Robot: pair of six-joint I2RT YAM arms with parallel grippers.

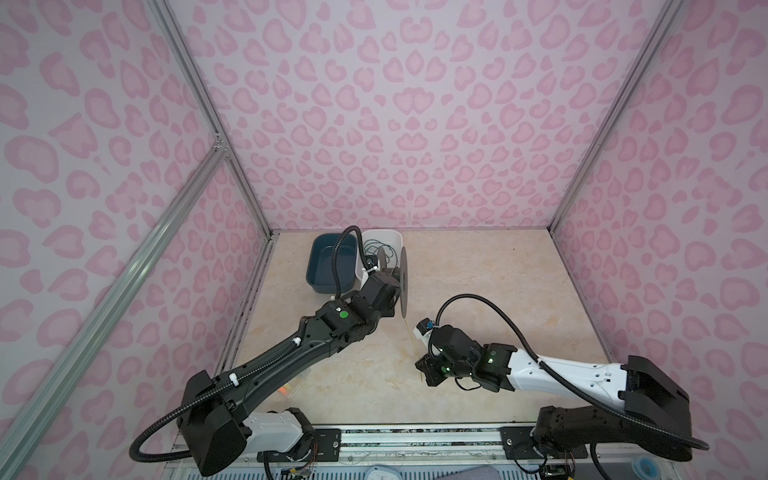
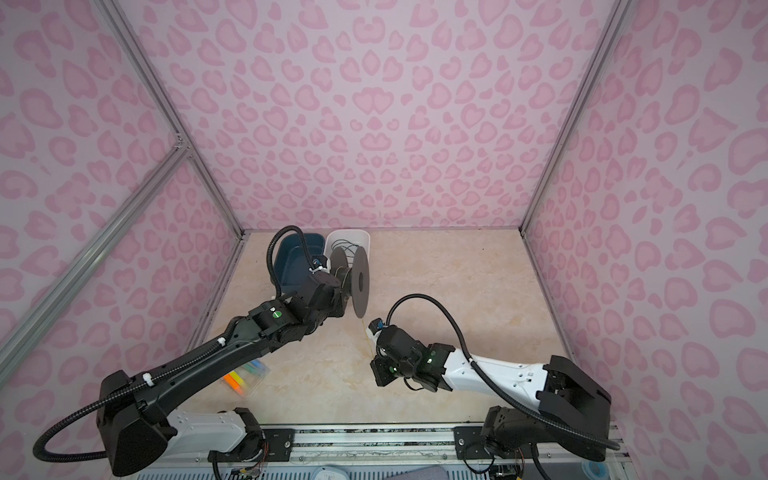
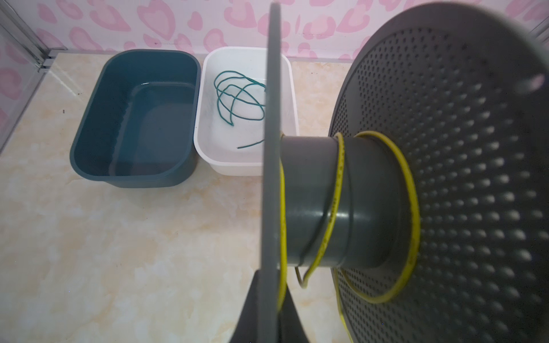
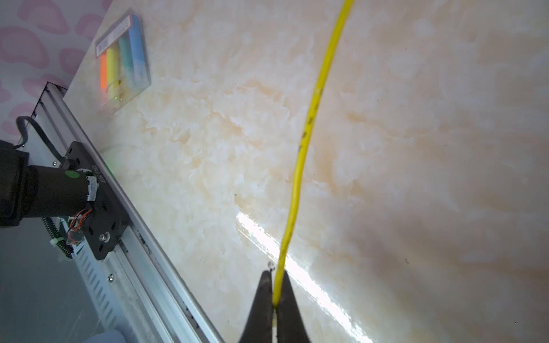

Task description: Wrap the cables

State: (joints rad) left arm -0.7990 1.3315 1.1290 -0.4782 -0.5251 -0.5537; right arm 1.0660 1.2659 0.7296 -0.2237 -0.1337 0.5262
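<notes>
Walls (image 1: 415,124) on three sides: lilac sheet printed with pink heart-like blotches, fixed to aluminium posts (image 1: 210,108). Desk (image 1: 498,282): glossy cream marble-pattern top, with an aluminium rail (image 1: 415,440) along the near edge carrying both arm bases. Writing: a white label on the clear marker pack (image 4: 123,59) (orange, yellow, green and blue sticks, lying near the left edge of the desk), dark printed marks along the yellow cable (image 4: 303,148), and lettering on a black mounting plate (image 4: 104,213) by the rail; none of it can be read. Far left corner: dark blue tub (image 3: 133,118), with a white tub (image 3: 208,139) just beside it on its right. Green cable (image 3: 250,144): loose loops on the white tub's floor, two ends showing. Grey spool (image 3: 312,202): two round flanges standing upright, the right-hand one perforated, hub axis level and running left to right across the desk in both top views, held just in front of the tubs. Left gripper (image 3: 269,285): jaws clamped on the rim of the plain flange. Yellow cable, continued: a few slack turns round the hub, then one straight run from under the spool toward the near edge, long axis far-to-near, leaning slightly right. Right gripper (image 4: 274,297): jaws pinched tight on that run, near the middle of the desk.
</notes>
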